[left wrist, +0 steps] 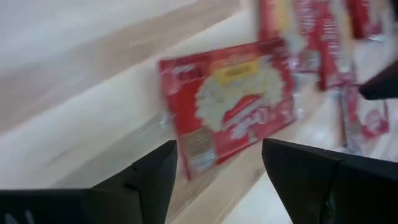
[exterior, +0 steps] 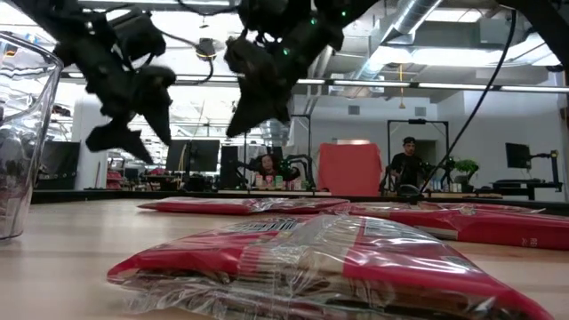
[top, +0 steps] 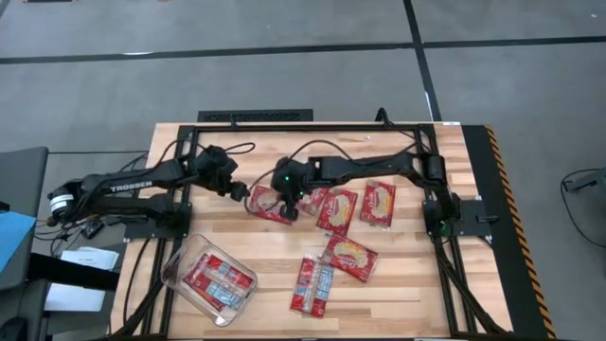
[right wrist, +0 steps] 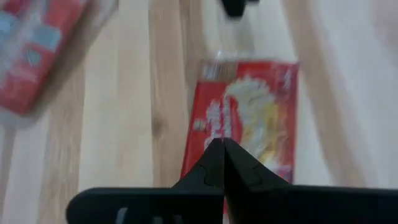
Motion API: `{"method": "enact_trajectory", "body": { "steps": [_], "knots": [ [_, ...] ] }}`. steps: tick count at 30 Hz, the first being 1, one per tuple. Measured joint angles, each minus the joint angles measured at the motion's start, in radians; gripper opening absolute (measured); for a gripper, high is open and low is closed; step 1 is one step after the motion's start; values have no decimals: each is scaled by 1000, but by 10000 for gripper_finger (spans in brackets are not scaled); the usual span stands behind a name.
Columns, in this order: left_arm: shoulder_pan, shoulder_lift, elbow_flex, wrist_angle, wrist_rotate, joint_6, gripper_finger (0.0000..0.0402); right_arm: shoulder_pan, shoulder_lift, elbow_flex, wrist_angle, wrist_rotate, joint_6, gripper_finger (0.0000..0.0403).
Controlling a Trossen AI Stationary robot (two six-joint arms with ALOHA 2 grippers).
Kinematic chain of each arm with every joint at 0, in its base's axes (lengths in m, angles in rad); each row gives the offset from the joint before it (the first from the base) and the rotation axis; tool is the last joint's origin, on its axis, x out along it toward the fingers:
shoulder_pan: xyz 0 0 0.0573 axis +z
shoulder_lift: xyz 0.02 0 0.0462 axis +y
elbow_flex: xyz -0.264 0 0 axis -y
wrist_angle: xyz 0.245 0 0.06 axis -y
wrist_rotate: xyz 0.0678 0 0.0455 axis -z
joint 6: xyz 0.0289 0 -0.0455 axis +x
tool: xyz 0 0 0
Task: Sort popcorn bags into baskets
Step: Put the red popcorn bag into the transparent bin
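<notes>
Several red popcorn bags lie flat on the wooden table. One bag lies at mid-table between my two grippers and also shows in the left wrist view and the right wrist view. My left gripper hangs open just left of it, above the table. My right gripper is shut above the bag's right part, clear of it and holding nothing. The clear basket stands near the front left with red packets inside.
More bags lie right of centre and toward the near edge. In the low view one bag fills the foreground. A black frame runs along the table's far side. People sit in the room beyond.
</notes>
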Motion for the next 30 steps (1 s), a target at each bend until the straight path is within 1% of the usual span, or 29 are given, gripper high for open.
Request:
{"method": "enact_trajectory", "body": {
  "steps": [4,6,9,12,14,17,24,30],
  "knots": [
    [0,0,-61,15,-50,-24,225,1,0,-90,61,-4,22,21],
    [0,0,-90,49,-66,-25,225,2,3,-120,77,-3,30,27],
    [0,0,-122,112,-68,-49,225,8,1,-154,141,-2,33,28],
    [-6,17,-145,144,-59,-71,225,17,2,-189,174,-4,60,18],
    [-9,30,-161,199,-48,-81,225,23,2,-201,200,-3,61,13],
    [-9,69,-191,283,-30,-111,225,22,0,-225,218,-2,61,11],
    [-10,202,-190,416,-8,-102,225,21,1,-248,217,-2,62,30],
    [-10,322,-188,569,48,-101,225,21,3,-248,223,-2,53,15]
  ]
}}
